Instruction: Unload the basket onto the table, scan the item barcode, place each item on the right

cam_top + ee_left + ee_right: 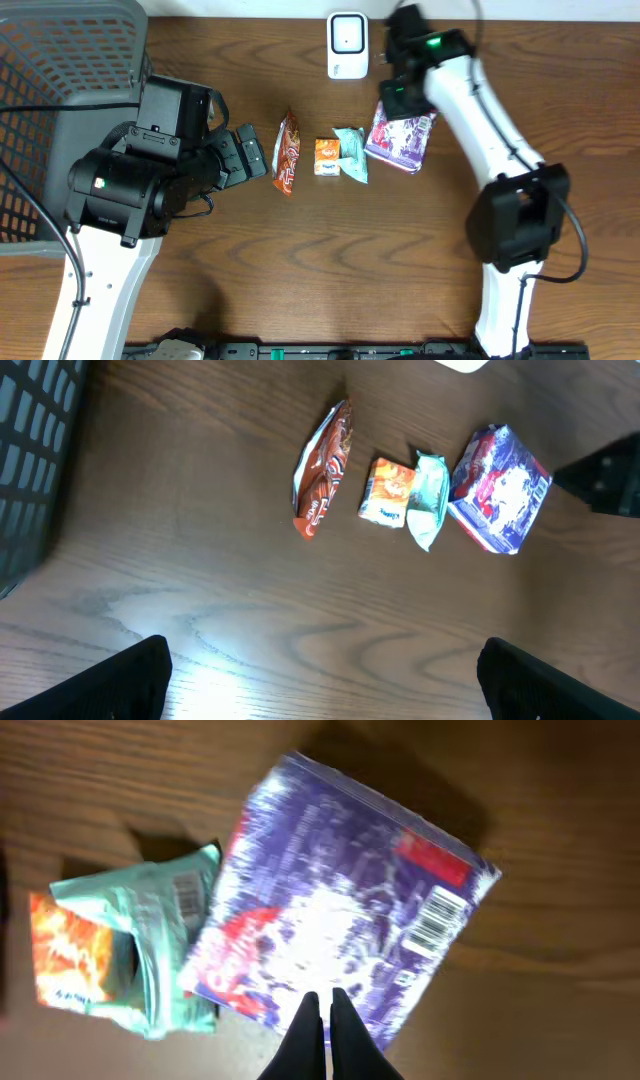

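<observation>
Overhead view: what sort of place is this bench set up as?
Probably a mock shop checkout: a white scanner at the far edge of the table, a grey basket, and a row of packaged snacks, such as the purple packet.

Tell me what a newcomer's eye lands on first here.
The glossy purple snack packet, barcode up, fills the right wrist view, with the shut right claw at its edge. Left of it on the brown wooden table lies a row: mint-green pouch, small orange packet, long red-orange wrapper. A grey mesh basket sits far left.
</observation>
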You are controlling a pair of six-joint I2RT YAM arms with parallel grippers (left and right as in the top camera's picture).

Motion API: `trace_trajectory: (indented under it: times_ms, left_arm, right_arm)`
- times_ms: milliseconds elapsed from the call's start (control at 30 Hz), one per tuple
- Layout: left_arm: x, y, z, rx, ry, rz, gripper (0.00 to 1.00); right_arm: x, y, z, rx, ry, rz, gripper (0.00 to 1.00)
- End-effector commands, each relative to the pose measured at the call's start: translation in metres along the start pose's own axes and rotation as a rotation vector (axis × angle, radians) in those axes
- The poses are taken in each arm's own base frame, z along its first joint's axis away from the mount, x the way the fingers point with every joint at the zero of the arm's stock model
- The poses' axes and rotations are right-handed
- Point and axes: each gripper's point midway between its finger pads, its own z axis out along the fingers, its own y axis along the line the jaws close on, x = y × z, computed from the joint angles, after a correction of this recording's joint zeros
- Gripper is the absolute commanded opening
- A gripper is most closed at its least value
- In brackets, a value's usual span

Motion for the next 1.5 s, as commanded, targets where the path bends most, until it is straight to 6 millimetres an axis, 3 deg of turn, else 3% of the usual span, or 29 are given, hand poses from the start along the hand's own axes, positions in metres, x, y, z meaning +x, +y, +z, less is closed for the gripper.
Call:
trace_trajectory:
  times_ms: [0, 100, 200, 367, 533, 700, 800, 900, 1033, 1100, 1200, 1367, 1467]
  left_arm:
    - [-0.002, 0.0, -0.003, 0.001, -0.013, -0.002, 0.98]
    - [-0.002, 0.0, -0.003, 0.001, -0.013, -0.002, 0.98]
    - [-0.002, 0.0, -0.003, 0.001, -0.013, -0.002, 0.98]
    - [-0.002, 0.0, -0.003, 0.002, -0.013, -0.002, 0.98]
    - [-0.002, 0.0, -0.003, 0.001, -0.013, -0.002, 0.98]
    - [-0.002, 0.0, -0.003, 0.001, -0.013, -0.002, 0.98]
    - [-0.002, 0.0, -0.003, 0.001, -0.013, -0.002, 0.98]
    - [-0.002, 0.0, -0.003, 0.001, -0.013, -0.002, 0.98]
    - [-0.002, 0.0, -0.003, 0.001, -0.013, -0.002, 0.98]
    - [-0.002, 0.0, -0.003, 0.001, -0.013, -0.002, 0.98]
    - [-0.002, 0.0, -0.003, 0.001, -0.013, -0.002, 0.98]
    - [-0.002, 0.0, -0.003, 0.001, -0.013, -0.002, 0.98]
    - [-0.002, 0.0, -0.003, 0.001, -0.013, -0.002, 0.98]
  right_arm:
    - [0.008, 0.0, -0.002, -0.217, 0.045, -0.011, 0.02]
    - [0.009, -0.006, -0.002, -0.215, 0.051, 0.002, 0.22]
    - [0.004, 0.007, -0.002, -0.211, 0.027, -0.021, 0.41]
    - [-0.012, 0.015, 0.002, 0.01, -0.062, -0.009, 0.5]
    - [-0.023, 0.019, 0.009, 0.272, -0.173, 0.058, 0.51]
    - [-0.018, 0.042, 0.046, 0.312, -0.156, 0.046, 0.53]
    - [-0.008, 0.032, 0.067, 0.399, -0.124, 0.078, 0.55]
    - [0.002, 0.027, 0.086, 0.427, -0.072, 0.068, 0.54]
    - [0.019, 0.019, 0.107, 0.472, 0.007, 0.061, 0.42]
    - [0.027, 0.012, 0.113, 0.506, 0.033, 0.074, 0.31]
    - [0.032, 0.006, 0.121, 0.519, 0.064, 0.072, 0.01]
    - [0.019, 0.012, 0.1, 0.397, 0.071, 0.064, 0.01]
    - [-0.007, 0.033, 0.061, 0.162, 0.031, 0.04, 0.01]
